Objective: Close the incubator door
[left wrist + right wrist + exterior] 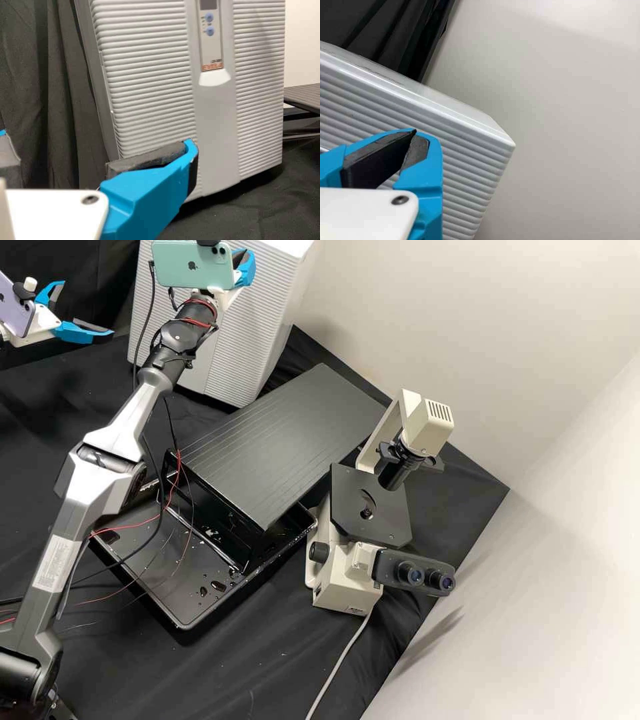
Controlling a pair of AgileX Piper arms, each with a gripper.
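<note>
Apparently the ribbed door (145,90) is already closed or nearly so: it stands upright on the front of the incubator (280,313), by the desk's (220,673) far edge. I cannot tell whether it has latched; a thin seam runs down one side. It looks like a stiff, fairly light panel, and its ribs should resist denting better than they would offer a grip. A final push near the free edge would suit it, though I can't be sure which side is hinged. I would take no hold at all, and keep pressure away from the control panel (210,45), whose buttons could be knocked. A slanting push might skid along the ribs or nudge the whole box.

The right end effector (415,131) is right in front of the incubator, near an upper corner, its fingertips together with nothing between them, a fair shape for pressing. The left end effector (88,308), farther out from the front, has its fingers wide apart and empty.

Nearer the desk's middle, a black slanted stand (287,433) rises over a wet tray (183,625); beside them a microscope (347,573) stands toward the desk's walled right-hand corner.
</note>
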